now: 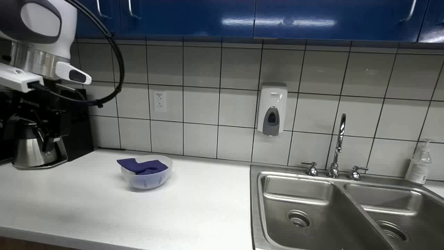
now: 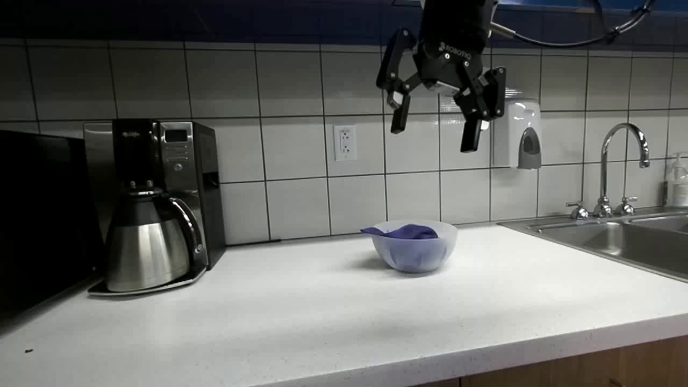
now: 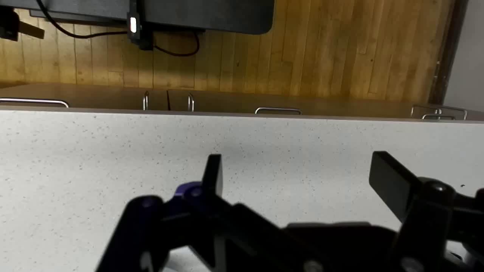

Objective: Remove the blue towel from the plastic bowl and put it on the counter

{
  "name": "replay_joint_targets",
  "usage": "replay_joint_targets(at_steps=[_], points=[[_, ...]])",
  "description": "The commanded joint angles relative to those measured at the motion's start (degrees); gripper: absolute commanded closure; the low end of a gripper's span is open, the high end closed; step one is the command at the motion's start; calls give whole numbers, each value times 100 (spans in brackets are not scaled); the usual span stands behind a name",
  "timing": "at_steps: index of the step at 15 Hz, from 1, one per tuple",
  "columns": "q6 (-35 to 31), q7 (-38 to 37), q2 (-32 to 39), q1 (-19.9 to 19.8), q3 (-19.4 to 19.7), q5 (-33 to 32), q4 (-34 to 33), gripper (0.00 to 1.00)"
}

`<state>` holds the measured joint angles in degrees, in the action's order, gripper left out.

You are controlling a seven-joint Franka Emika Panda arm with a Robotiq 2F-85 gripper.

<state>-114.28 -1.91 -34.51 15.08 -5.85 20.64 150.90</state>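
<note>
On the white speckled counter (image 2: 322,322), a translucent plastic bowl (image 2: 415,257) holds the blue-purple cloth towel (image 2: 410,232), one corner jutting over the rim; likely light, limp, little slip, nothing to break; pinch that corner or the raised fold, sparing the bowl wall; black two-fingered gripper (image 2: 434,137) hangs higher, well apart, jaws spread wide, empty; lower folds blur through plastic, bunching unclear.

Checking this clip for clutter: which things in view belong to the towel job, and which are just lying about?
Part of the job:
towel
bowl holding the towel
counter, where the towel should go
jaws, standing open

Just there, fixtures included:
coffee maker
coffee jug
sink
tap
wall dispenser
pump bottle
wall socket
cupboards
</note>
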Motion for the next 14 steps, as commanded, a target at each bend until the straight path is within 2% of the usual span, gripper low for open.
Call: replay_joint_targets(at_steps=[1,3,9,12,14], points=[[28,39,0,-87,-75,42,-11,0],[28,39,1,-87,-75,42,-11,0],[-149,1374,626,-583,689,-545,-195,0],[-540,1935,1116,-775,988,-715,-395,0],[-956,2120,1452,-811,1050,-684,-497,0]])
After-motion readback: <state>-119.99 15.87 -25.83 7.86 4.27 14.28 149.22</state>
